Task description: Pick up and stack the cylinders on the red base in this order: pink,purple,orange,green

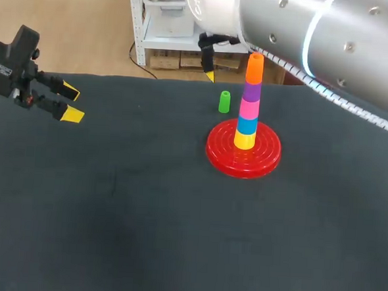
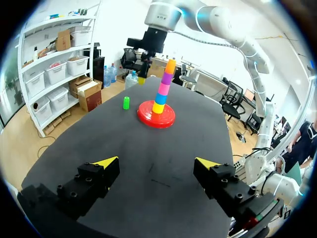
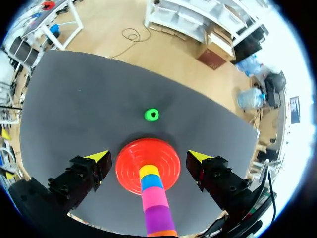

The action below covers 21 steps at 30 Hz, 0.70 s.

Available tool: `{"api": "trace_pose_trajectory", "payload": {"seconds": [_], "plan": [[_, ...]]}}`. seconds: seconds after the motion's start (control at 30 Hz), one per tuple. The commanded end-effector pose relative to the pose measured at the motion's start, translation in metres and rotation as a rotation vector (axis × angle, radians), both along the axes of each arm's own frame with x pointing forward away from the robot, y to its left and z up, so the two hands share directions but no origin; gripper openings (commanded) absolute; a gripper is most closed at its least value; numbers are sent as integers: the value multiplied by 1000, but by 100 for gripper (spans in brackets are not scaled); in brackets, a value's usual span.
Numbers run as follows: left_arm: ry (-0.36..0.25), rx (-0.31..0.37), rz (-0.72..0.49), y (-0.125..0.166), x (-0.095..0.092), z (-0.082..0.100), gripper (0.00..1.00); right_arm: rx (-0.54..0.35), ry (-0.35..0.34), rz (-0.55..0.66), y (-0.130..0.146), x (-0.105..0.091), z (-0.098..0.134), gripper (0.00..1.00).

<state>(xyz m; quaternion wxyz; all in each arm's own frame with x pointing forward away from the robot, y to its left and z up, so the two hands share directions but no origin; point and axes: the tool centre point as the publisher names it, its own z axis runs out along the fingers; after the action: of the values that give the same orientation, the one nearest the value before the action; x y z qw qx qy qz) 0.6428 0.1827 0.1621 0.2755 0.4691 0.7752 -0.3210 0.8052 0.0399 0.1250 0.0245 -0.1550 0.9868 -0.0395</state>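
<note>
**Green cylinder (image 1: 224, 102) was the last piece off the stack**

Green cylinder stood upright on the desk (image 1: 111, 213) near its far edge, close to the red base (image 1: 220, 154) but apart from it. On the base the column ran yellow cylinder (image 1: 244, 140), blue cylinder (image 1: 246, 125), pink cylinder (image 1: 249, 109), purple cylinder (image 1: 251, 91), with the orange cylinder (image 1: 254, 68) on top. The right gripper (image 3: 148, 156) hung above the column, fingers spread wide and holding nothing. The left gripper (image 1: 70, 103) hovered over the desk's left edge, also spread and empty.

The step in hand looked to be fetching the green piece. Done well, the right gripper would rise clear of the orange top before crossing, since a sideways brush could topple the tall column. It should then straddle the green piece squarely and grip it low.
</note>
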Motion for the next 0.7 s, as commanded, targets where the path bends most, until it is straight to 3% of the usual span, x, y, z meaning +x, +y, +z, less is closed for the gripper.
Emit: {"api": "trace_pose_trajectory", "payload": {"seconds": [0.03,0.43,0.7], "plan": [[-3,-2,0,1,0,-1,100,0,46,-36,-5,15,-12,100],[-3,-2,0,1,0,-1,100,-12,81,-100,-4,41,-35,100],[-3,-2,0,1,0,-1,100,-24,118,-90,6,42,-49,100]]}}
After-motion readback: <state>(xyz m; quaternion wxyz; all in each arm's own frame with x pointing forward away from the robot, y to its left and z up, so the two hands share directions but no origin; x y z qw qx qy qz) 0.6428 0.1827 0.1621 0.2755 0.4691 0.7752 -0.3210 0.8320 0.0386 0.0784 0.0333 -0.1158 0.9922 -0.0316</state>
